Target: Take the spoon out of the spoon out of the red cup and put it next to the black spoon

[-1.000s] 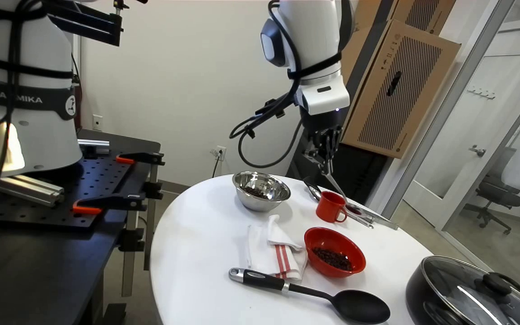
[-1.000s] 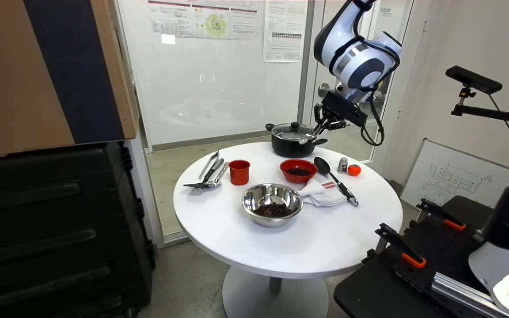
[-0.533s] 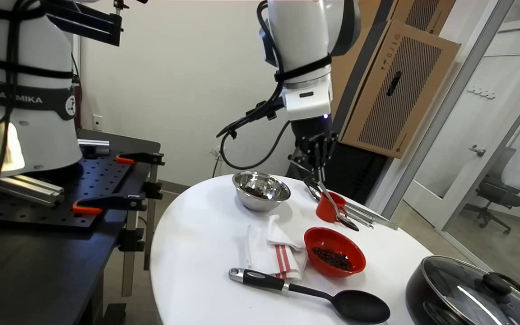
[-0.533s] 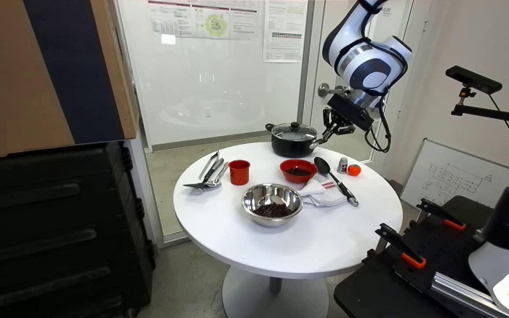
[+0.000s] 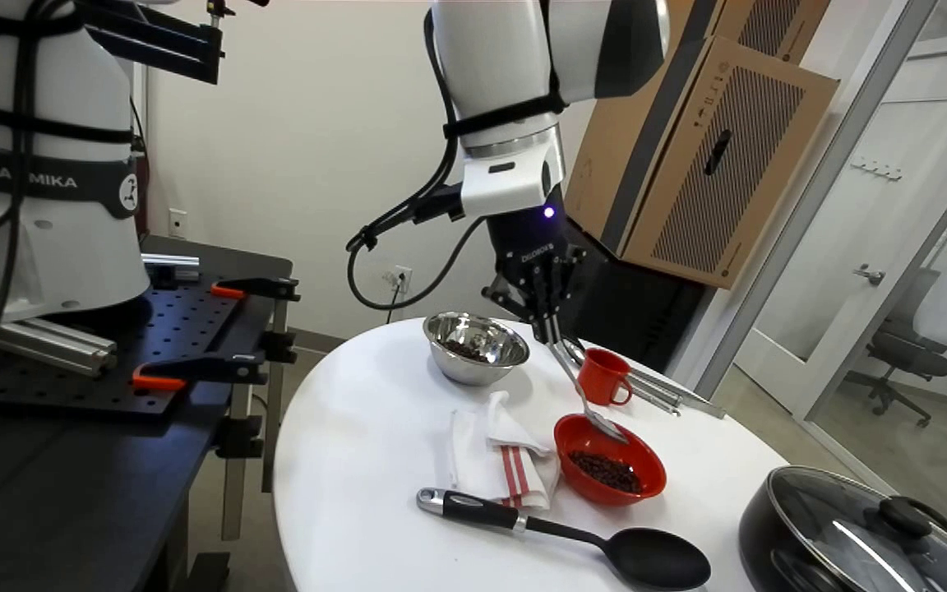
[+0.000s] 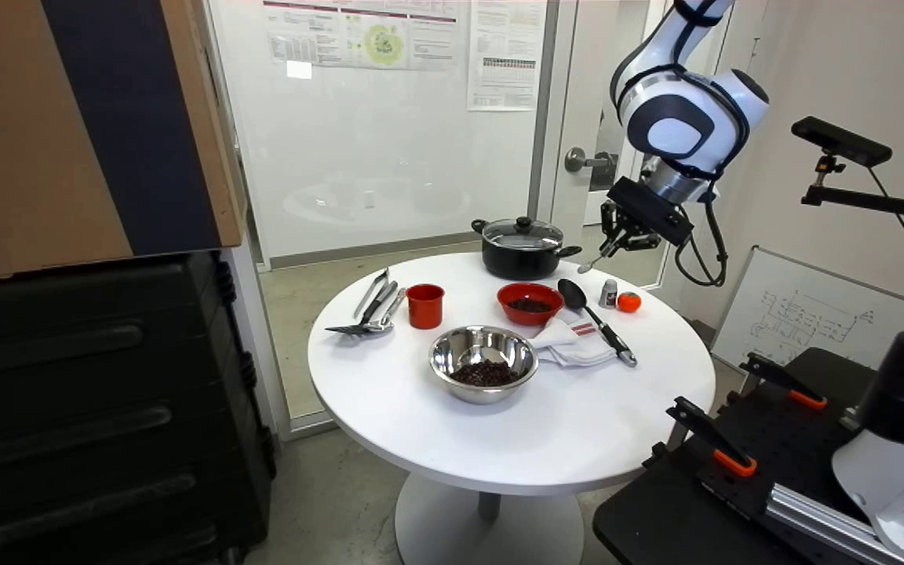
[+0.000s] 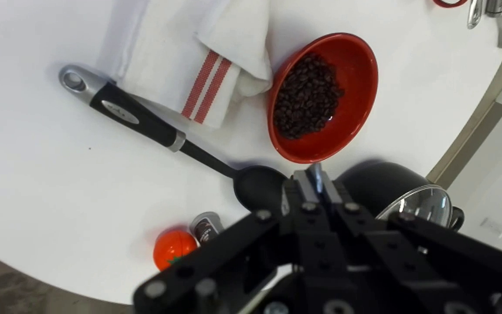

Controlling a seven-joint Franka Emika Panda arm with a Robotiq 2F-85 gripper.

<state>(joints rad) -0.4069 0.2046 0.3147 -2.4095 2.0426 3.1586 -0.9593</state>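
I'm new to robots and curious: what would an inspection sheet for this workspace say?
Surface: white round table with a tiny dark speck.
Job's things: silver spoon held in the air, outside the red cup; black spoon on the table.
Clutter: steel bowl and red bowl with dark beans; striped towel; lidded black pot; shaker; tomato-shaped object; utensils.
End effector: closed on the silver spoon's handle.
Cables: black cables strapped to the arm, looping outward.
Surroundings: cardboard box, whiteboard.

The silver spoon (image 5: 602,425) is shiny metal, the red bowl (image 7: 357,87) glossy.
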